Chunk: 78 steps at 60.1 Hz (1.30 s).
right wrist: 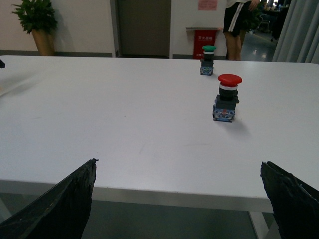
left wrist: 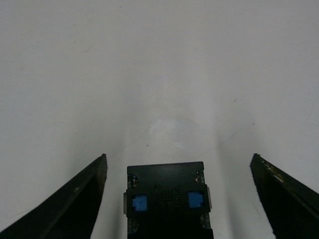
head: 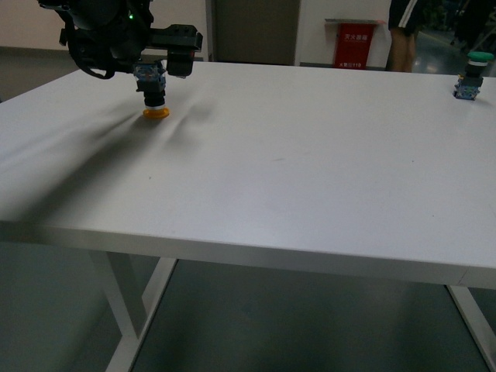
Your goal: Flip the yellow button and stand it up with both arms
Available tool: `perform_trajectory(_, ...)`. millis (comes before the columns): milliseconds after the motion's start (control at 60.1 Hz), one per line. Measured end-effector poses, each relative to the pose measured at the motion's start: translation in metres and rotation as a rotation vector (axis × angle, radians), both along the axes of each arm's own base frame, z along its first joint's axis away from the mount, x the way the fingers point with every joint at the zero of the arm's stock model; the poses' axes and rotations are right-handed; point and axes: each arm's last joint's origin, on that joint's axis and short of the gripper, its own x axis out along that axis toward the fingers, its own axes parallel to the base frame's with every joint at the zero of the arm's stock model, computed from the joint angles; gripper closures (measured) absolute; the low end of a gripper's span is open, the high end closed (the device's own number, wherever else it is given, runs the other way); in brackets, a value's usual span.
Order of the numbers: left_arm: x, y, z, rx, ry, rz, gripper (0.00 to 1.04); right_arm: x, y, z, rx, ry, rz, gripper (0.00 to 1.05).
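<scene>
Bare white worktop point(head: 310, 194) up front, and all the action sits far back with the left hand point(left wrist: 178, 158). It hangs low over the yellow button point(head: 154, 97), fingers point(left wrist: 75, 199) spread wide, one to each side of the black-and-blue contact block and clear of it. So that hand is released, gripping nothing. The button stands between those fingers cap down, orange cap on the worktop and block pointing up at the wrist. That straddle looks deliberate: from there the fingers need only close in to catch the block by its flat sides.

Over to the right hand point(right wrist: 178, 163): also released, fingers wide apart, held back at the worktop's edge and out of the front view. Ahead of it stands a red button point(right wrist: 227, 99), and farther beyond a green button point(right wrist: 208, 59), both upright and well apart from the yellow one. My read is that it waits to take its share of the flip.
</scene>
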Motion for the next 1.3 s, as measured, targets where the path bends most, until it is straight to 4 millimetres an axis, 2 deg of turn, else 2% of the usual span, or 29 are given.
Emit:
perform_trajectory(150,0.0,-0.001,-0.001,0.001,-0.001,-0.001,0.45,0.0,0.0,0.0,0.0,0.0,0.0,0.07)
perform_trajectory(233,-0.001,-0.002,-0.004,0.0,0.004,-0.004,0.62,0.0,0.0,0.0,0.0,0.0,0.0,0.07)
perform_trajectory(266,-0.001,-0.002,-0.004,-0.001,0.002,-0.004,0.66,0.0,0.0,0.0,0.0,0.0,0.0,0.07)
perform_trajectory(466,-0.001,-0.003,-0.004,-0.024,-0.024,-0.017,0.68,0.0,0.0,0.0,0.0,0.0,0.0,0.07)
perform_trajectory(599,-0.002,-0.007,0.008,-0.109,-0.077,-0.054,0.68,0.0,0.0,0.0,0.0,0.0,0.0,0.07)
perform_trajectory(699,-0.006,-0.014,0.027,-0.222,-0.133,-0.11,0.68,0.0,0.0,0.0,0.0,0.0,0.0,0.07)
perform_trajectory(899,-0.018,-0.039,0.082,-0.531,-0.252,-0.323,0.68,0.0,0.0,0.0,0.0,0.0,0.0,0.07)
perform_trajectory(949,-0.022,-0.051,0.101,-0.668,-0.26,-0.417,0.68,0.0,0.0,0.0,0.0,0.0,0.0,0.07)
perform_trajectory(999,-0.024,-0.063,0.111,-0.81,-0.241,-0.507,0.68,0.0,0.0,0.0,0.0,0.0,0.0,0.07)
perform_trajectory(1116,-0.021,-0.082,0.108,-1.056,-0.173,-0.632,0.68,0.0,0.0,0.0,0.0,0.0,0.0,0.07)
perform_trajectory(1299,-0.022,-0.1,0.071,-1.404,-0.004,-0.729,0.68,0.0,0.0,0.0,0.0,0.0,0.0,0.07)
